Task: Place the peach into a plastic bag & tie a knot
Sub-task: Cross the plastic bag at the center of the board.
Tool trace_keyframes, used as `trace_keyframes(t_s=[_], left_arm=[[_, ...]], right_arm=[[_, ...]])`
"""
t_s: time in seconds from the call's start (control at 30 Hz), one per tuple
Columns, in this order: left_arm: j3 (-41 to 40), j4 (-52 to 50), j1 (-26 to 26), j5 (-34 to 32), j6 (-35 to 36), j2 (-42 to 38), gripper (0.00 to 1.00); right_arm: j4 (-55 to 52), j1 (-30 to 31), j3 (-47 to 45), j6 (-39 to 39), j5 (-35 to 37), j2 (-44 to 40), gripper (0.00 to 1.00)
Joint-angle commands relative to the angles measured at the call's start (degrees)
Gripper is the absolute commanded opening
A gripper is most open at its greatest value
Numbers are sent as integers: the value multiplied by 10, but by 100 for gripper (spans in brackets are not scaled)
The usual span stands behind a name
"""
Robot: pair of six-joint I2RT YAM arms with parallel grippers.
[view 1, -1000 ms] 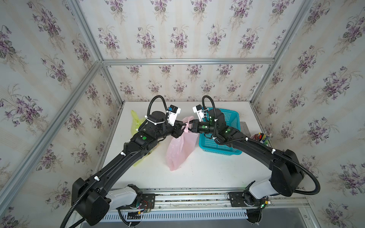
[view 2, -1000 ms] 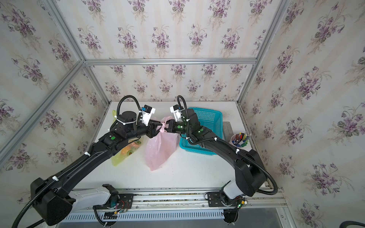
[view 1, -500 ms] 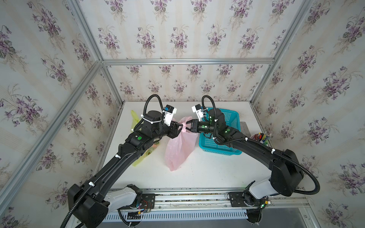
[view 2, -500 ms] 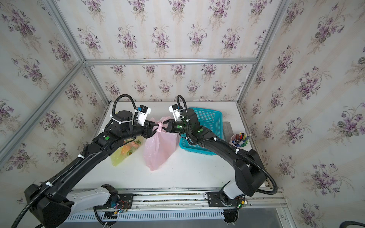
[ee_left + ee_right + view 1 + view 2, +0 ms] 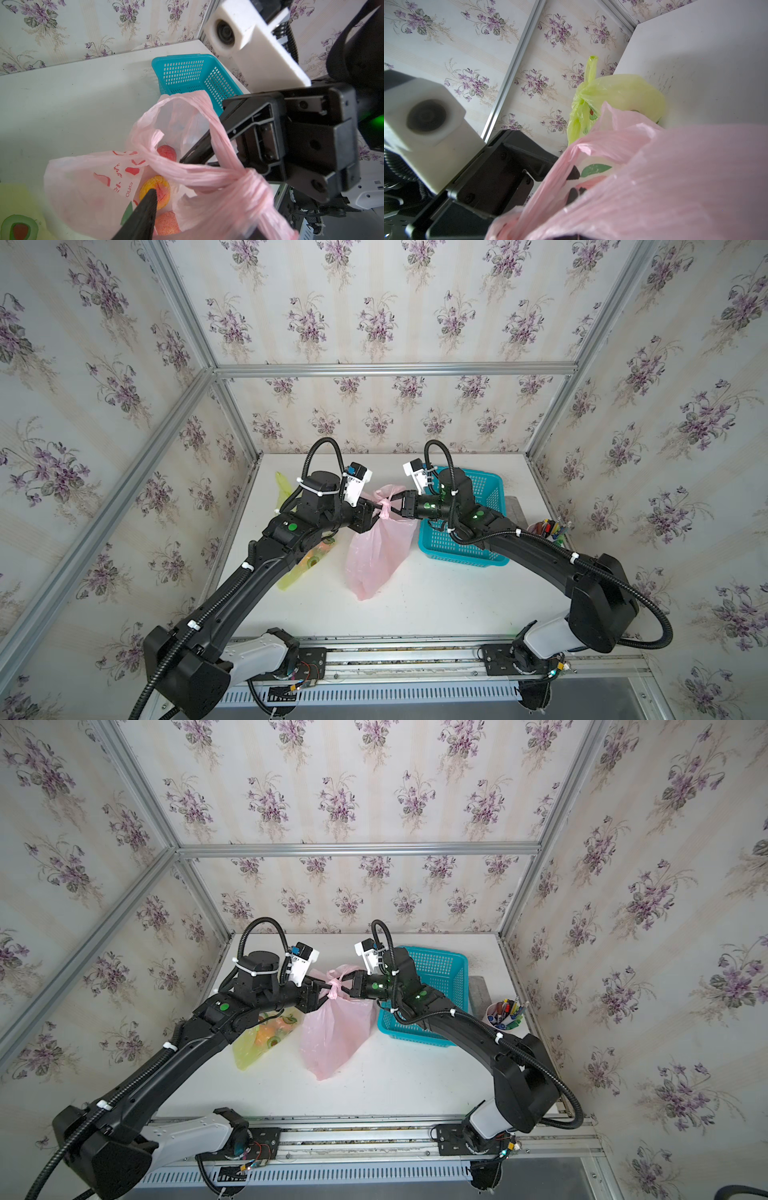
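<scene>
Film is what I'm handling: the pink plastic bag (image 5: 380, 556) is thin, crinkly and limp. I judge it light even when loaded, and it would slither out of a lazy pinch. Its bottom slumps on the white table (image 5: 436, 610) and its neck is drawn up between both arms. The left wrist view shows a peach (image 5: 154, 192) inside, round and yellow-orange with a red blush, probably easy to bruise, with two redder fruits beside it. The fruit is in, so tying is the step in hand.

The handles are twisted into ropy, pleated cords that meet at a bunched wrap (image 5: 252, 180), which looks loose. I'd take hold on those cords, close to the wrap, never on the belly.

The right gripper (image 5: 398, 506) has its jaws pressed together, and I judge they pinch a handle cord. The left gripper (image 5: 321, 990) stands spread, one finger (image 5: 148, 205) over the bag's mouth. I can't tell whether it bears on plastic. A knotted yellow-green bag (image 5: 266, 1040) and a rigid teal mesh basket (image 5: 490, 477) flank the pink one.
</scene>
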Motion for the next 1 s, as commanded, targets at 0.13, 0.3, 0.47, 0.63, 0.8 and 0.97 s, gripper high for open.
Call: trace_keyframes(t_s=[0.13, 0.3, 0.47, 0.63, 0.8, 0.97], left_arm=[[9, -17, 1, 61, 25, 18, 48], [14, -24, 1, 72, 32, 21, 47], [22, -27, 1, 85, 35, 26, 46], [31, -26, 1, 105, 30, 31, 46], [31, -17, 1, 109, 21, 30, 48], [19, 15, 2, 93, -3, 21, 48]], right_arm=[[22, 0, 8, 7, -6, 2, 0], [20, 0, 10, 5, -5, 5, 0], [18, 0, 15, 4, -7, 10, 0], [16, 0, 17, 4, -6, 13, 0], [18, 1, 14, 5, -7, 13, 0], [16, 5, 10, 4, -6, 9, 0]])
